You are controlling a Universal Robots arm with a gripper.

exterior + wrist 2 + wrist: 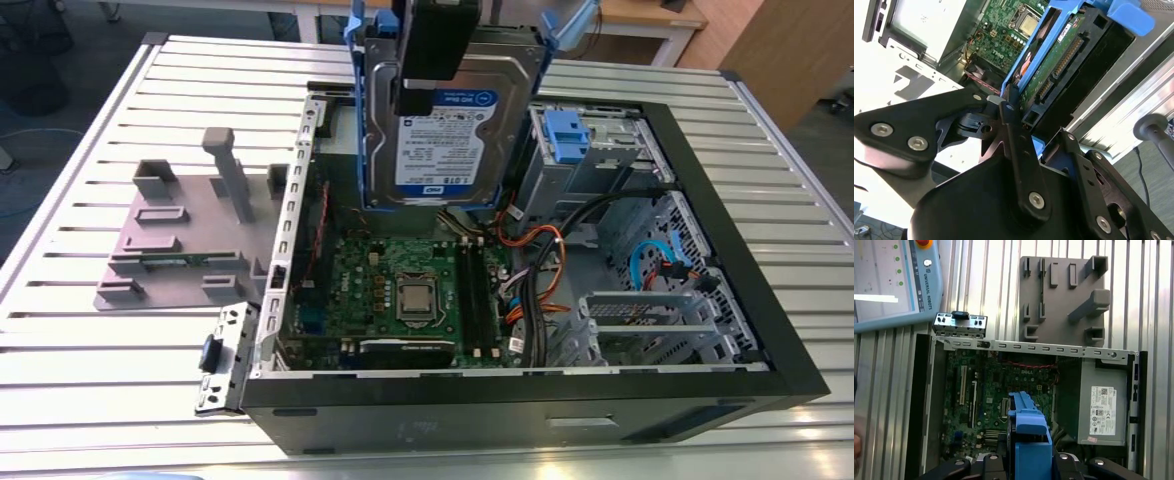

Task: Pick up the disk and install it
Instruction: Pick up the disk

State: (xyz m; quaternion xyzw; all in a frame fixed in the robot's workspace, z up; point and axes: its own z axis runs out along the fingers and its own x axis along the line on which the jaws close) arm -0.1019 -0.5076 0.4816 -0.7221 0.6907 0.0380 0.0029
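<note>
Gripper: the black gripper (pixel 430 60) comes down from above in the exterior view and is clenched on the top edge of the disk (pixel 447 140); in the second wrist view its fingers (pixel 1016 135) press against the blue bracket.
Disk: held upright, label facing the exterior view, hanging above the far part of the open computer case (pixel 747 330), clear of the floor of the case.
Disk seen from the wrist: in the second wrist view its connector edge (pixel 1061 62) shows beside the bracket; in the first wrist view the blue bracket (pixel 1029 435) sits between the finger links.
Room: the case lies on its side with the top open; its black rim frames the opening on the near and right sides in the exterior view.
Below the disk: the green motherboard (pixel 407 290) with its processor socket.
At the exterior view's right: a metal drive cage with a blue clip (pixel 567 135), and orange and blue cables (pixel 534 265) near the disk's lower corner.
Outside the case: a grey fixture plate (pixel 180 235) on the slatted table (pixel 80 360), at the exterior view's left.
Also: the grey power supply box (pixel 1104 402) in the first wrist view.
</note>
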